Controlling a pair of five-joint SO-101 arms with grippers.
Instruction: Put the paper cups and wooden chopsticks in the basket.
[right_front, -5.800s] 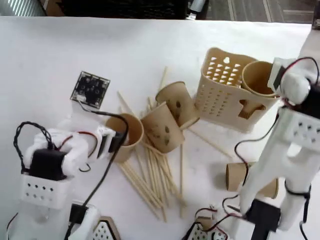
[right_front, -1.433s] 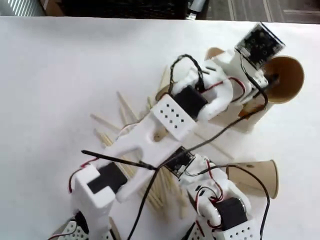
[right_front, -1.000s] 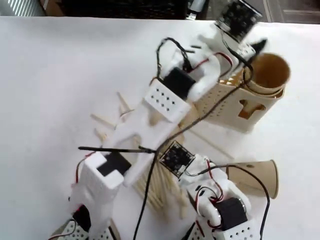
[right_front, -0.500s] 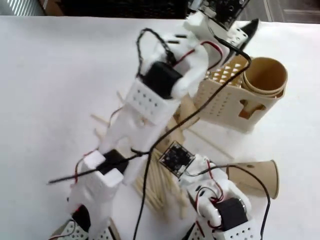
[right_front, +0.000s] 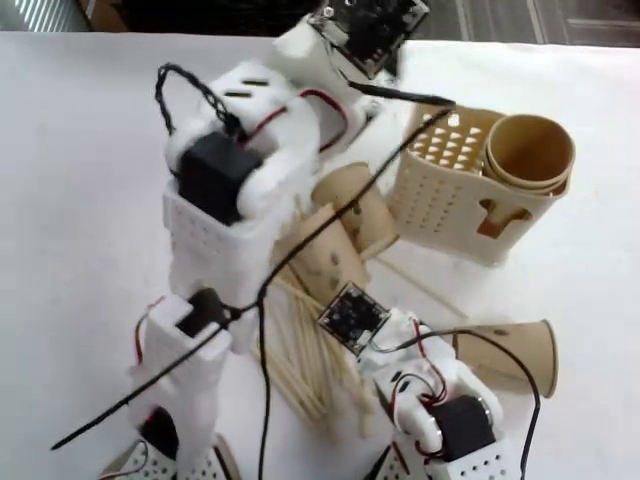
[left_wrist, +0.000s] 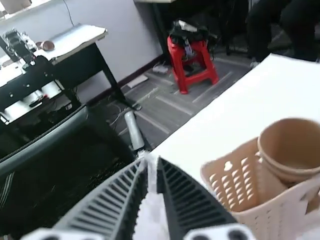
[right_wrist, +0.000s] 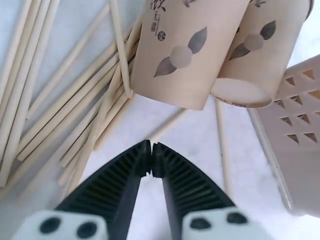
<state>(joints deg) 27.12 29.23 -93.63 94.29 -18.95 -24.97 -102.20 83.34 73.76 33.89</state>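
The basket (right_front: 455, 200) stands on the white counter (right_front: 90, 150), and everything here is placed from it. A nested stack of paper cups (right_front: 530, 150) sits upright inside the basket, at the end farthest from the loose pile; the left wrist view shows the same stack (left_wrist: 290, 147) against the perforated basket wall (left_wrist: 240, 192). Just beside the basket's other end, two more paper cups lie on their sides, touching each other: one (right_front: 355, 205) close against the basket and one (right_front: 325, 262) a little farther from it. In the right wrist view these two leaf-printed cups (right_wrist: 187, 55) (right_wrist: 257, 50) lie side by side, with the basket's wall (right_wrist: 295, 125) near them. A fourth loose cup (right_front: 500, 350) lies on its side on the near side of the basket, apart from it and next to the right arm. The wooden chopsticks (right_front: 300, 350) are scattered on the counter beyond the two fallen cups, away from the basket, some running under those cups (right_wrist: 60, 115). The left hand (left_wrist: 151, 162) is raised above the counter near the basket, its fingers pressed together with nothing between them. The right hand (right_wrist: 151, 149) is low over the bare counter between the chopsticks and the basket, pointing towards the two fallen cups, its fingers likewise closed tip to tip and gripping nothing.
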